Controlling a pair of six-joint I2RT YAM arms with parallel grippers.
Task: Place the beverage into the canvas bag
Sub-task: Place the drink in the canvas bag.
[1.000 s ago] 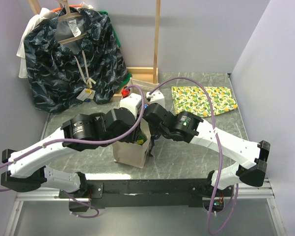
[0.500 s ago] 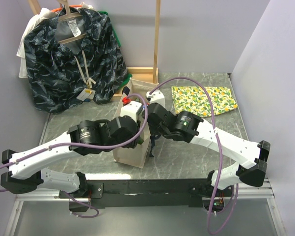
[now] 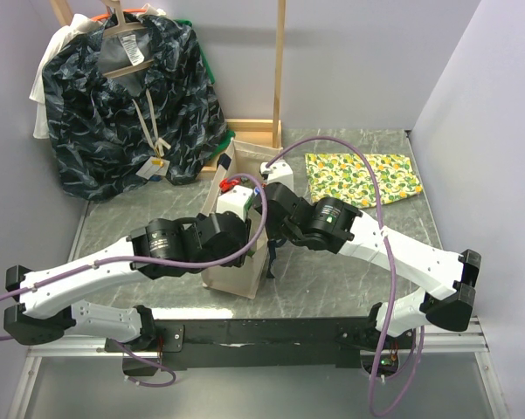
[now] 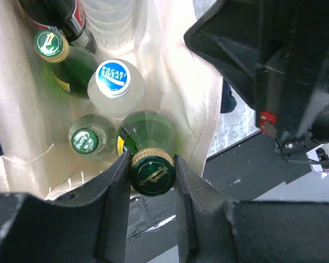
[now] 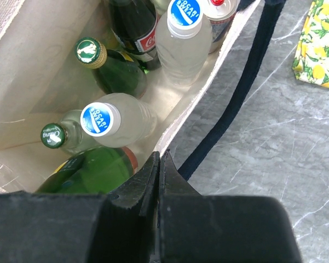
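Note:
The beverage is a green glass bottle (image 4: 148,134) with a gold-rimmed green cap. It stands inside the beige canvas bag (image 4: 175,76) at its near corner. My left gripper (image 4: 152,172) is shut on that cap from above, one finger on each side. Several other bottles stand in the bag (image 5: 38,60), among them one with a blue cap (image 5: 100,118). My right gripper (image 5: 159,159) is shut on the bag's rim and holds that side out. From above, the bag (image 3: 231,279) sits between both arms, its mouth mostly covered by the left wrist (image 3: 236,205).
A black strap handle (image 5: 246,82) hangs down the bag's outer side onto the marble table. A lemon-print cloth (image 3: 362,177) lies at the back right. A dark blue patterned garment (image 3: 127,96) hangs on a wooden frame (image 3: 279,70) at the back left.
My left arm has come straight down over the bag, taking the green bottle deeper inside. The right arm has held still on the rim.

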